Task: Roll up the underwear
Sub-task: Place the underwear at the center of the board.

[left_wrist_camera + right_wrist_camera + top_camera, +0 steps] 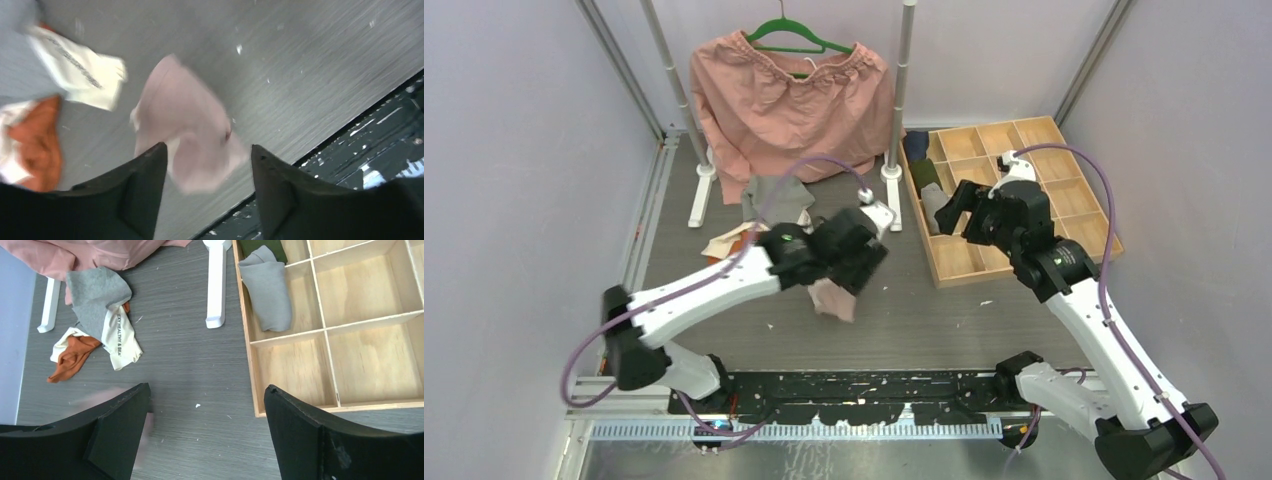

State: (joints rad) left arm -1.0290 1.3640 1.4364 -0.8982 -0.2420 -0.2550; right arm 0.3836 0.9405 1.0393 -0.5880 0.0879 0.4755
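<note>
Pink underwear (187, 135) left of the wooden tray (248, 340), blurred, falling free from the left claw's (208, 147) parted fingers. Bare table (944, 320) runs from it to the tray. Grey, cream and orange underwear (95, 315) heaped farther left. Right claw (207, 390) spread wide, empty, above the tray's near-left corner. Tray's left column: grey roll (270, 290), green roll (260, 247) behind it.

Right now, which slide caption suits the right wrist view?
Open right claw over a corner of the wooden tray, one rolled grey underwear inside.
</note>
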